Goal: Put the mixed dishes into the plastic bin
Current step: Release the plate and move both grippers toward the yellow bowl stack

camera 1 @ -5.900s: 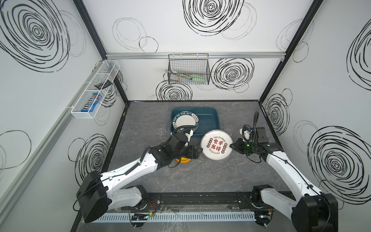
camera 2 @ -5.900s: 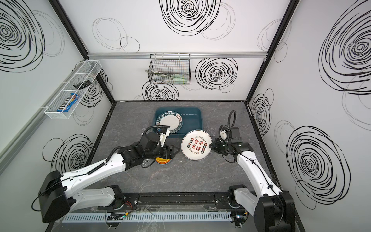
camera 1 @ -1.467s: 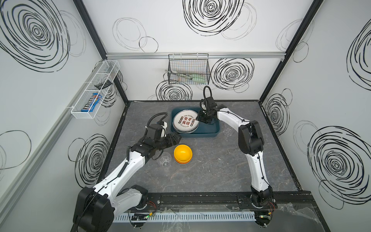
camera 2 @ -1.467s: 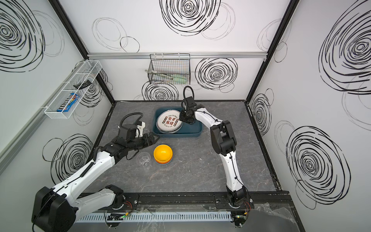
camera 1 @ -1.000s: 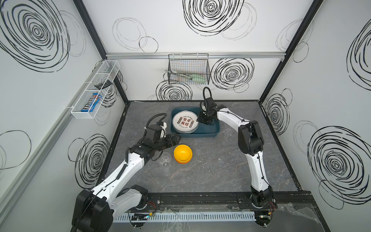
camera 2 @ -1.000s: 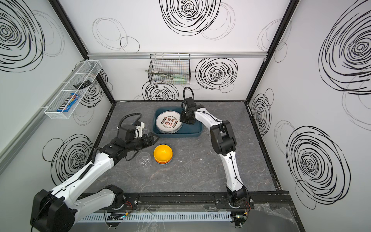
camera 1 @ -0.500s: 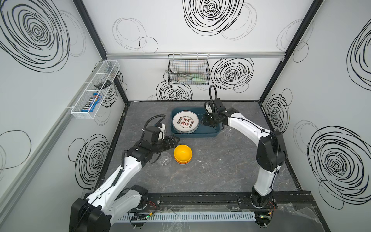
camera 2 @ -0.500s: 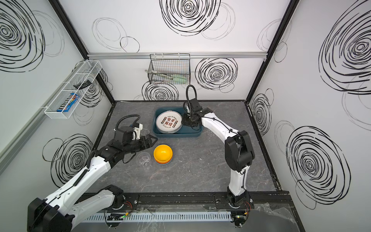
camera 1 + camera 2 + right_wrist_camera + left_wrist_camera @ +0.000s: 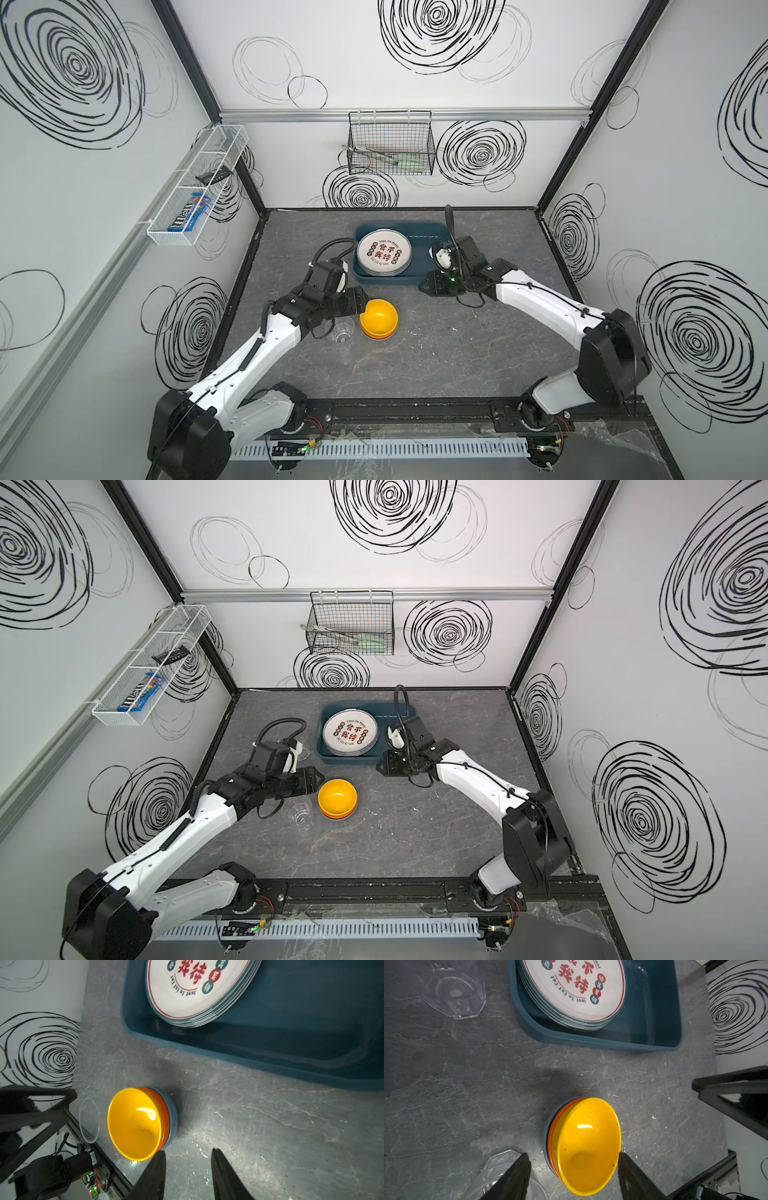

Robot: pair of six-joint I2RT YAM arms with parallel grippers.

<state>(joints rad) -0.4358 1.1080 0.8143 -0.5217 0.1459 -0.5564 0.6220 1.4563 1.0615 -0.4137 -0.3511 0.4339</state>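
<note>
Top view: left gripper [image 9: 360, 304] is hovering at the bowl stack [image 9: 378, 319] mid-worktop. Right gripper [image 9: 428, 286] is hanging just before the plastic bin [image 9: 422, 249], which is sitting near the rear edge with plates [image 9: 384, 252] stacked inside.
Left wrist: jaws are closing, still wide, flanking the yellow top bowl [image 9: 588, 1147], gripping nothing.
Right wrist: jaws are standing partly open, empty.

Both top views look steeply down over the whole tabletop [image 9: 457, 353]; both close wrist views share the yellow bowl [image 9: 588, 1142].

Bin [image 9: 652, 1012]: one. Bowls [image 9: 587, 1142]: three, nested. Tumblers [image 9: 454, 993]: two. Plates [image 9: 575, 987]: one stack, count unclear.
</note>
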